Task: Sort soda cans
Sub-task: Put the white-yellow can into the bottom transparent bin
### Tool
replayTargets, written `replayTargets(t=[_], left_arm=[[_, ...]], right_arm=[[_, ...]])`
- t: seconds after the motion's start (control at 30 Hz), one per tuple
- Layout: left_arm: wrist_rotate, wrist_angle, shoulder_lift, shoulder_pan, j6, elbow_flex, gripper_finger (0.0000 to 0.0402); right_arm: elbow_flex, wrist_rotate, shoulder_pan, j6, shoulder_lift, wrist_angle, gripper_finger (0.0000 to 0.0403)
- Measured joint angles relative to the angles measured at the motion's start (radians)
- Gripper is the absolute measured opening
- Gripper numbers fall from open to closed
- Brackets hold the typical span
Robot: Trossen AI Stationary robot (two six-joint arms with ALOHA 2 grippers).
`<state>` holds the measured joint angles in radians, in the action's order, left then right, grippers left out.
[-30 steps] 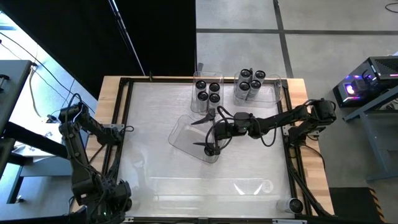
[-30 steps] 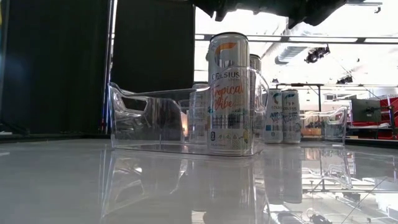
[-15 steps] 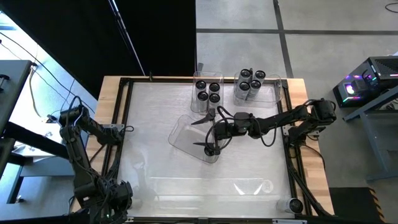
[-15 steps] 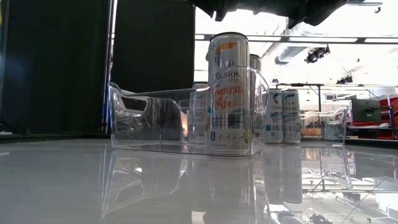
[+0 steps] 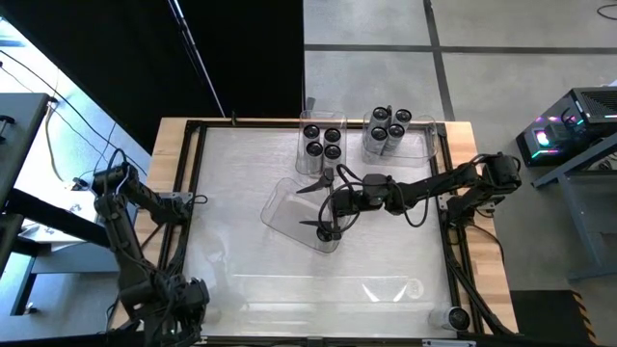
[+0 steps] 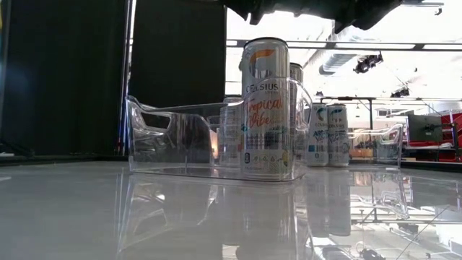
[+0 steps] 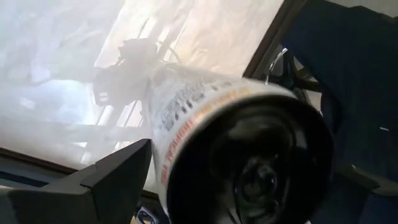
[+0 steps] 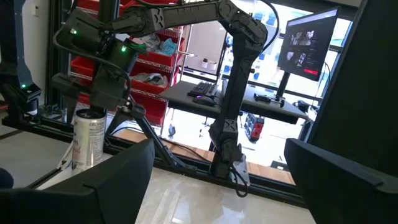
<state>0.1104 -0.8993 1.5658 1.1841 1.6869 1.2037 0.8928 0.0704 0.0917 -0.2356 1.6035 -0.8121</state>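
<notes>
A soda can [image 7: 236, 143] stands upright at the table's near left corner [image 8: 87, 140]. My left gripper [image 5: 185, 297] points down over it. Its fingers are open around the can's top, and only one finger [image 7: 118, 180] shows. My right gripper [image 5: 313, 204] hovers level and open above a clear tray [image 5: 294, 214] at mid-table, with nothing between its fingers [image 8: 112, 180]. One can [image 6: 265, 108] stands in that tray's near right corner [image 5: 329, 232]. Several more cans stand in two clear trays at the far edge [image 5: 321, 140] [image 5: 388, 130]. My left gripper has its fingers around the top of the corner can, coming from above. One finger stands close beside the can's wall [image 7: 158, 168]. Whether it touches the can I cannot tell; the other finger is hidden behind the can.
A dark metal frame [image 5: 193, 193] runs around the white tabletop. Another can [image 5: 457, 316] stands at the near right corner. The near half of the table [image 5: 289, 289] has free room.
</notes>
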Motion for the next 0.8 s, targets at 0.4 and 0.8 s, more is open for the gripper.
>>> replayTargets(t=[0.4, 0.8], left_arm=[[-0.035, -0.046, -0.002, -0.015, 0.012, 0.0, 0.0351], [-0.014, -0.044, -0.012, -0.025, 0.022, 0.0, 0.0302]], right_arm=[[0.0, 0.0, 0.0, 0.011, 0.0, 0.007, 0.0355], [0.0, 0.0, 0.0, 0.011, 0.0, 0.013, 0.0355]])
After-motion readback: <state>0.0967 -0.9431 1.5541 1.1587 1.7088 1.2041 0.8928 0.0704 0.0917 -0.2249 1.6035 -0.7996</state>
